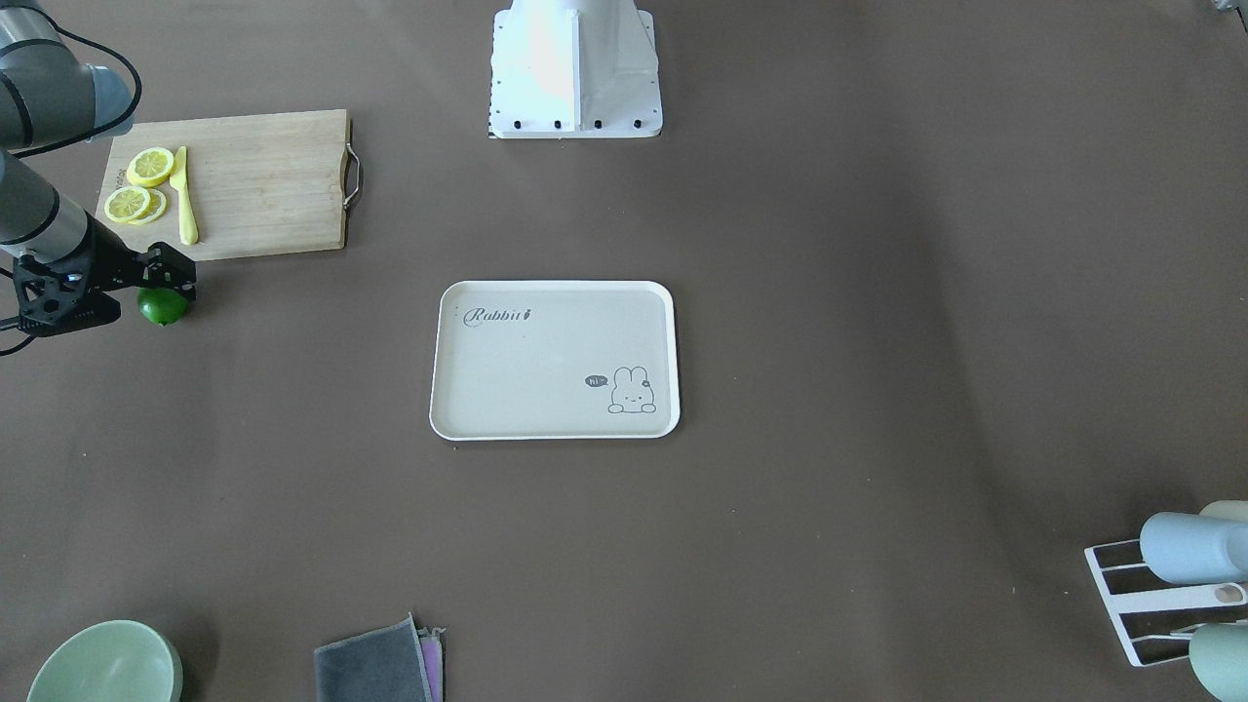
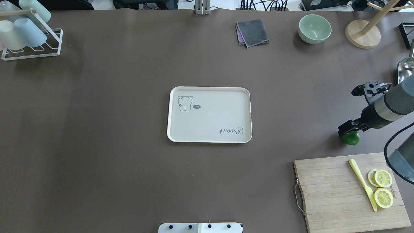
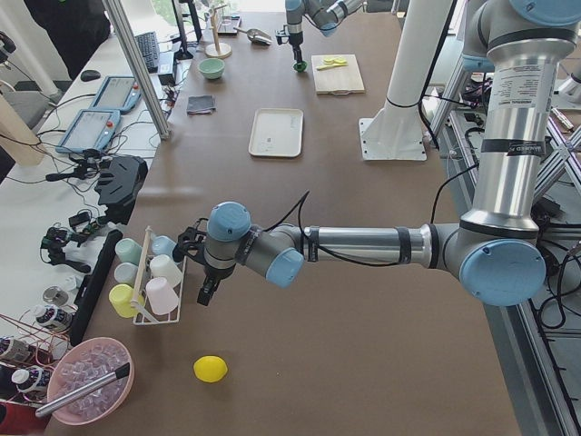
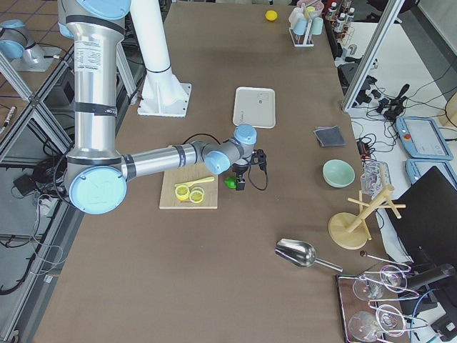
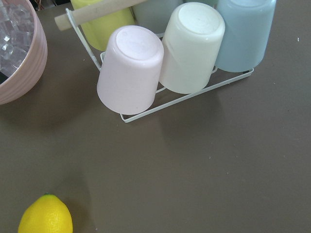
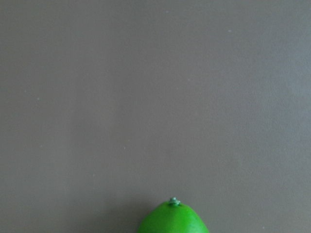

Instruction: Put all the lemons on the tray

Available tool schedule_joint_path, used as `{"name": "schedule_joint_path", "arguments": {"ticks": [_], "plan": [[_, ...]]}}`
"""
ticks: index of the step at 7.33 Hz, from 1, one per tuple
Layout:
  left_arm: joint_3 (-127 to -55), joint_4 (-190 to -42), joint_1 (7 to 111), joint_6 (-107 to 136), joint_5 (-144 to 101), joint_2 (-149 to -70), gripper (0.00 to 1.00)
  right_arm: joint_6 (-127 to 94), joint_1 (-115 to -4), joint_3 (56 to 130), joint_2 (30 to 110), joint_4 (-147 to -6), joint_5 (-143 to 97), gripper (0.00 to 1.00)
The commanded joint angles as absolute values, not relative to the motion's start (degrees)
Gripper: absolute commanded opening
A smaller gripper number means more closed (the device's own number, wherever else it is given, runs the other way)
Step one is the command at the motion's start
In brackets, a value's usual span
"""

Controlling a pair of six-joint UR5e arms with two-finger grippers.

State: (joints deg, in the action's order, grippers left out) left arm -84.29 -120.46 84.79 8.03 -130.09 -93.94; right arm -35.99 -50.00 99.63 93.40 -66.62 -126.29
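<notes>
Right pincer (image 2: pixel 348 128) hangs right over the green lemon (image 2: pixel 351 139), which sits on the worktop (image 2: pixel 129 178) just off the board (image 2: pixel 336 191). I cannot tell if its jaws are spread or closed on it. Tray (image 2: pixel 213 119) is mid-worktop, no lemon on it yet. Far out, the yellow lemon (image 3: pixel 211 368) lies past the rack (image 3: pixel 154 295) with the left pincer (image 3: pixel 207 289) near it, its state unreadable too. Both lemons look glossy, firm and light, and likely to roll or squirt out. I'd pinch across the fat middle, not tip to tip, with a moderate squeeze.
</notes>
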Motion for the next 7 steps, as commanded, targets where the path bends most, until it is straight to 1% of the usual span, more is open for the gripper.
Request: {"name": "schedule_joint_path", "arguments": {"ticks": [1,2,3,4,6,7], "plan": [[-83.68,-119.88,85.78,6.86,-130.25,-94.66,0.98,-36.04,-48.87,99.67,96.05,-63.65,-126.12,0.75],[-82.89,-119.71,86.56,6.68,-130.43,-95.62,0.98,-35.95,-48.78,99.75,96.41,-63.11,-126.12,0.05],[-81.58,-118.14,87.7,3.29,-130.43,-96.84,0.98,-35.6,-48.78,99.84,95.98,-63.02,-126.21,0.0],[-80.0,-115.43,89.37,-0.58,-130.34,-98.68,0.98,-36.12,-48.78,100.37,95.89,-63.02,-126.47,0.0],[-76.92,-115.05,90.17,-7.53,-130.17,-99.32,0.98,-36.21,-50.61,102.73,95.54,-63.37,-128.66,0.0],[-74.73,-115.57,90.26,-8.69,-130.17,-99.32,0.98,-36.21,-52.54,102.74,93.62,-63.72,-130.41,0.0]]}}
